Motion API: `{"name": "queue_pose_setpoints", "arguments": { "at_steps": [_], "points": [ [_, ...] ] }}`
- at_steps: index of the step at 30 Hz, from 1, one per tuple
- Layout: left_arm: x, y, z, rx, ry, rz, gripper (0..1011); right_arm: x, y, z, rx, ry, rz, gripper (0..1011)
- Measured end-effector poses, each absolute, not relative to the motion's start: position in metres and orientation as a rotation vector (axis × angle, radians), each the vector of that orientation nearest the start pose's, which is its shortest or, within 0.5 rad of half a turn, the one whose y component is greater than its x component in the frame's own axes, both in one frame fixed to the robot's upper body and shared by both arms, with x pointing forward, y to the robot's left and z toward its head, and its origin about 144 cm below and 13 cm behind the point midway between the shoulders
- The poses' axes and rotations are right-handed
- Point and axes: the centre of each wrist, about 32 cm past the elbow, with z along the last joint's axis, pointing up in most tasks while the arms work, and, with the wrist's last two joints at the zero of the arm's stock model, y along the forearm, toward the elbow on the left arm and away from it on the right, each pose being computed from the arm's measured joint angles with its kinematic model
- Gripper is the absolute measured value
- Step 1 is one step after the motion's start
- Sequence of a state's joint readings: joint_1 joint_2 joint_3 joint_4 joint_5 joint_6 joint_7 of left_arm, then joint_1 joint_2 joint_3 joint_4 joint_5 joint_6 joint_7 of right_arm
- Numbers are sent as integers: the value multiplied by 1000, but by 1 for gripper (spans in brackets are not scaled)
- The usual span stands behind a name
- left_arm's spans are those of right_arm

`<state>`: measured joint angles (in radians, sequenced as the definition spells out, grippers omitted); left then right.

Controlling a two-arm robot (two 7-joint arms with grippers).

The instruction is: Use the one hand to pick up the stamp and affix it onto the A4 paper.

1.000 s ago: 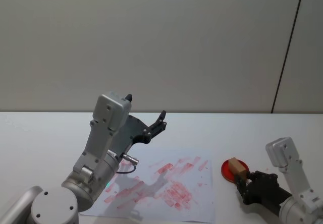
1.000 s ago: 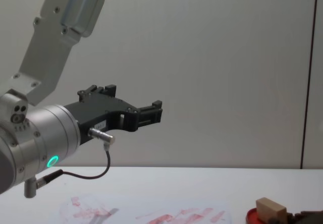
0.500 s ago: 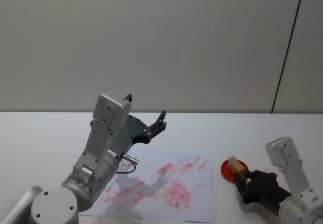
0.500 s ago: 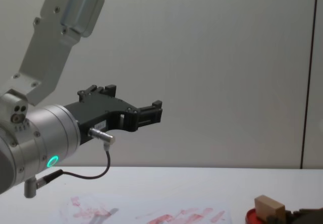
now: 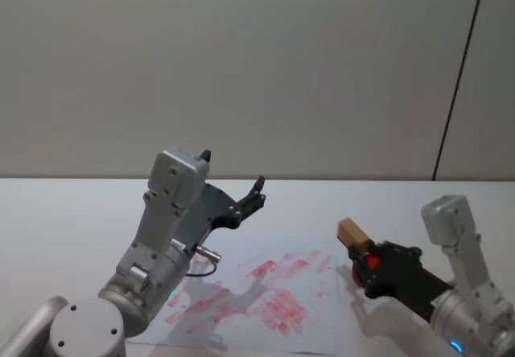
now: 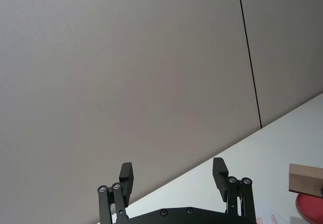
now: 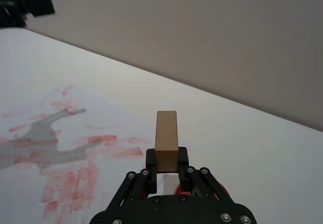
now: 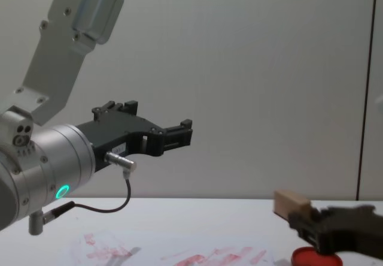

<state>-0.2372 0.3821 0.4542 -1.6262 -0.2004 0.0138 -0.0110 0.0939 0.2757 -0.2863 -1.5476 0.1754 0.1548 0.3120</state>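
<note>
Right gripper (image 7: 167,162), closed on stamp (image 7: 166,128), held aloft

Matt bare-wood stamp (image 7: 166,133), matt black right tool (image 7: 167,159), ink-smeared matt A4 paper (image 7: 113,156).

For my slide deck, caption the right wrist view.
The right tool clamps the wooden stamp, with the red-smeared A4 paper on the table ahead.

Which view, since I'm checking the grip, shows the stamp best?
The right wrist view: the stamp stands close and centred, clamped in the right end effector. Head view shows it small; chest view, side-on; left wrist view, cropped at the edge. The left end effector hangs open.
</note>
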Motion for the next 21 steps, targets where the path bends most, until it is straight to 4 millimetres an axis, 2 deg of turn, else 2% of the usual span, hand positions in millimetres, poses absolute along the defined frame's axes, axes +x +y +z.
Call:
{"name": "queue_pose_setpoints", "arguments": {
  "at_steps": [11, 21],
  "points": [
    [492, 198, 1204, 61, -268, 1124, 1002, 483, -207, 1166, -152, 31, -862, 225],
    [492, 198, 1204, 61, -268, 1124, 1002, 490, -191, 1166, -251, 57, -769, 225]
  ]
}}
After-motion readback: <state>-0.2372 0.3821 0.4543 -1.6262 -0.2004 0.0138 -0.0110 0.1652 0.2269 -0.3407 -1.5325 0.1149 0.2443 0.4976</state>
